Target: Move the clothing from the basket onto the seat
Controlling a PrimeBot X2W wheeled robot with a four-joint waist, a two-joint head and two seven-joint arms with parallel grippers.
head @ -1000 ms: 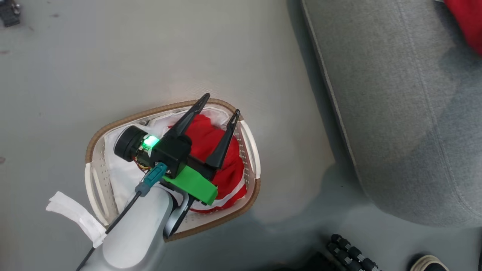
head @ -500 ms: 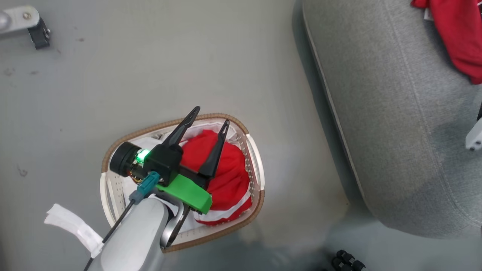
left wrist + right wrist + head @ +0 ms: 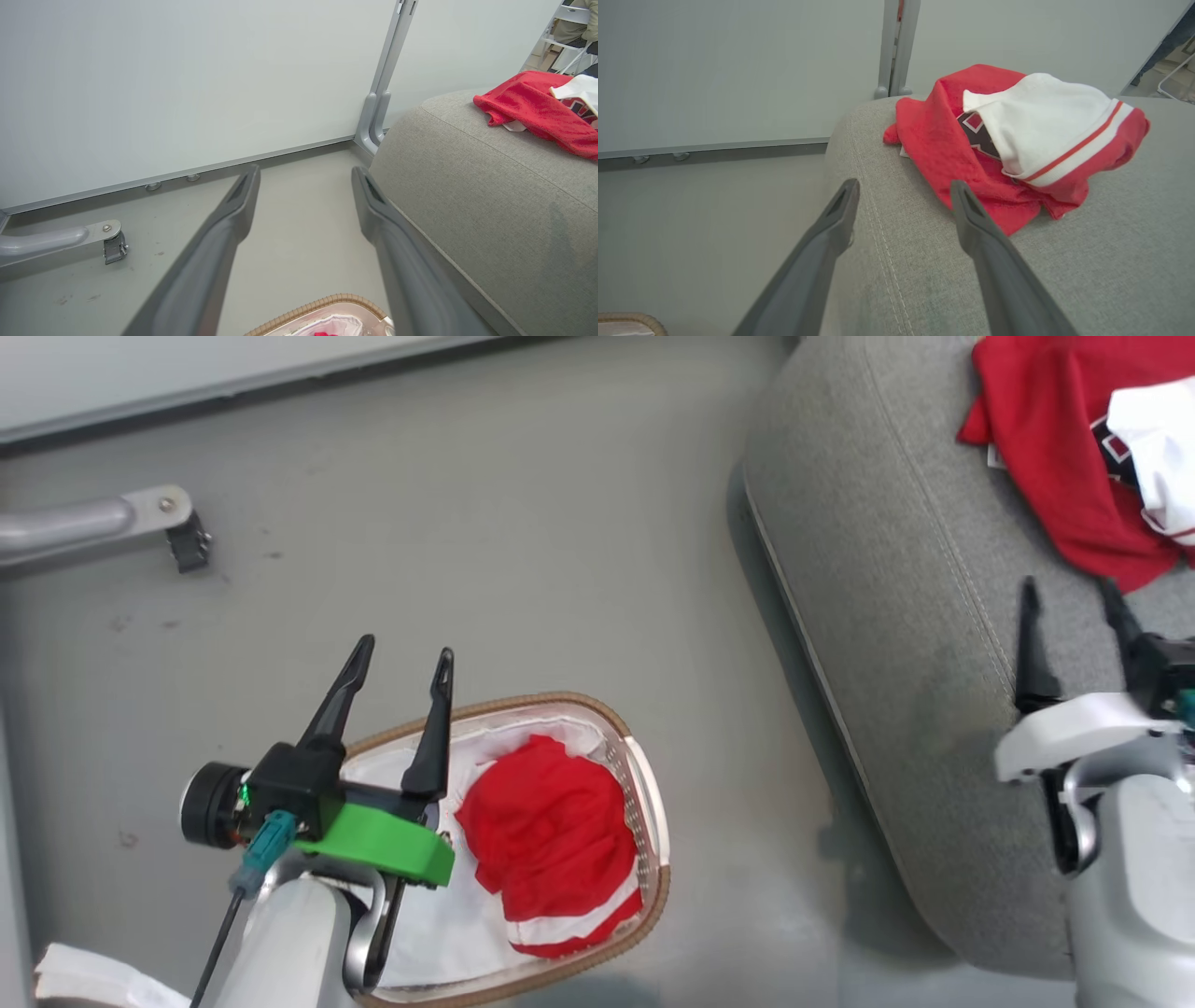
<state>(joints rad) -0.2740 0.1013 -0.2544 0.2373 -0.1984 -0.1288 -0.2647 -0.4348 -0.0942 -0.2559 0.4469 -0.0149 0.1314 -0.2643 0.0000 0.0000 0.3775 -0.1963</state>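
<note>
A crumpled red garment (image 3: 551, 845) with a white stripe lies in the right half of the white basket (image 3: 651, 803), on its cloth liner (image 3: 439, 933). Another red and white garment (image 3: 1055, 457) lies bunched on the grey seat (image 3: 896, 616) to the basket's right. The left gripper (image 3: 406, 647) hovers over the basket's left side, fingers spread and holding nothing, and the right gripper (image 3: 1067, 583) hangs above the seat near the garment there, likewise parted and empty.
</note>
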